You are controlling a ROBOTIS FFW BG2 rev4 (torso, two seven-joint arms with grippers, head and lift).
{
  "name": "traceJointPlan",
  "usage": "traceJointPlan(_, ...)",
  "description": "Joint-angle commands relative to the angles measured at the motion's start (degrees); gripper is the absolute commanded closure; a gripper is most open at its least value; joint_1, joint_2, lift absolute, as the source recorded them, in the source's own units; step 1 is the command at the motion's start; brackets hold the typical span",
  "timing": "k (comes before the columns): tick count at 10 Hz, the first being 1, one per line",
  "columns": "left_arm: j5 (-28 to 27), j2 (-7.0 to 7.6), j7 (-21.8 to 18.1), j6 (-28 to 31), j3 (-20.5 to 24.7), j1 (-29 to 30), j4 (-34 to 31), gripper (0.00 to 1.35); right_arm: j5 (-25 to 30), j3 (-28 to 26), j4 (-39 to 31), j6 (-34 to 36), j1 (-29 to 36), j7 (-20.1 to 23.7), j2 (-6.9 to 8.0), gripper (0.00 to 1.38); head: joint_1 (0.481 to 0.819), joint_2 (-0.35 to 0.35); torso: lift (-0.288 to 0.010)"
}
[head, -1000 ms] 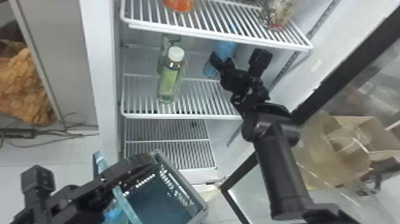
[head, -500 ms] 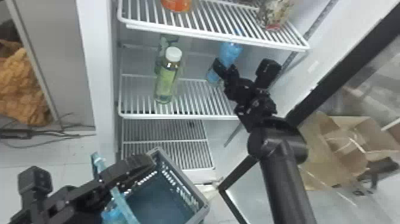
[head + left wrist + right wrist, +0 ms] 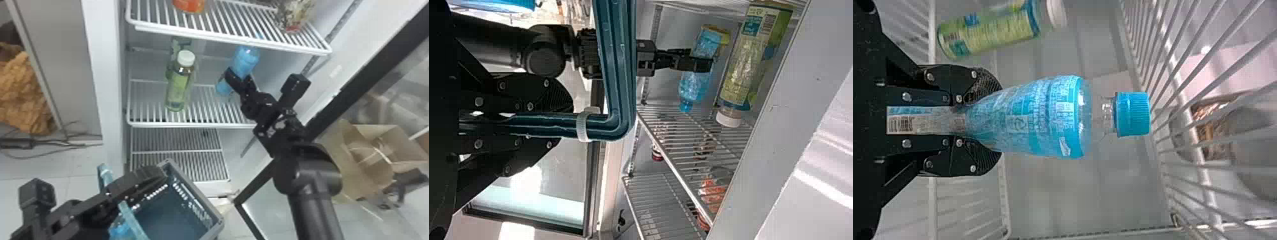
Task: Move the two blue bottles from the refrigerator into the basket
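Blue bottle [image 3: 246,60]: inside the refrigerator [image 3: 103,63], near a green-labelled bottle [image 3: 179,87], clasped low down by the right end effector [image 3: 240,79], closed to bottle width. Left end effector [image 3: 161,177]: closed around the basket's handle [image 3: 129,213].

Left arm [image 3: 63,223] is coming in at the head view's lower left, low, slanting up toward the right. Left claw [image 3: 159,175] is pointing up-right, both fingers pinching inward, clamping. Right arm [image 3: 314,207] is running up from the bottom edge, bending at a fat round joint [image 3: 306,172], wrist leaning up-left. Right claw [image 3: 239,76] is reaching higher than the left one, fingers gripping from both sides. Square black blocks are sticking up off both wrists.
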Motion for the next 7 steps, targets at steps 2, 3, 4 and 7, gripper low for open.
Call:
traceJointPlan(2, 0.12, -0.08, -0.03, 0.00, 0.09, 0.01, 0.00, 1.16, -2.88, -0.06, -7.83, 3.55, 5.69, 0.62, -0.48, 1.28, 0.695, -0.338, -0.216)
traceJointPlan(3, 0.12, -0.08, -0.03, 0.00, 0.09, 0.01, 0.00, 1.16, -3.79, -0.28, -11.06, 4.81, 7.94, 0.89, -0.48, 1.28, 0.695, -0.335, -0.216)
traceJointPlan(4, 0.12, -0.08, -0.03, 0.00, 0.09, 0.01, 0.00, 1.16, -5.05, -0.28, -13.17, 5.80, 9.90, 1.50, -0.48, 1.28, 0.695, -0.330, -0.216)
traceJointPlan(7, 0.12, -0.08, -0.03, 0.00, 0.09, 0.01, 0.00, 1.16, -6.99, -1.08, -20.77, 8.33, 15.95, 2.82, -0.48, 1.28, 0.695, -0.315, -0.216)
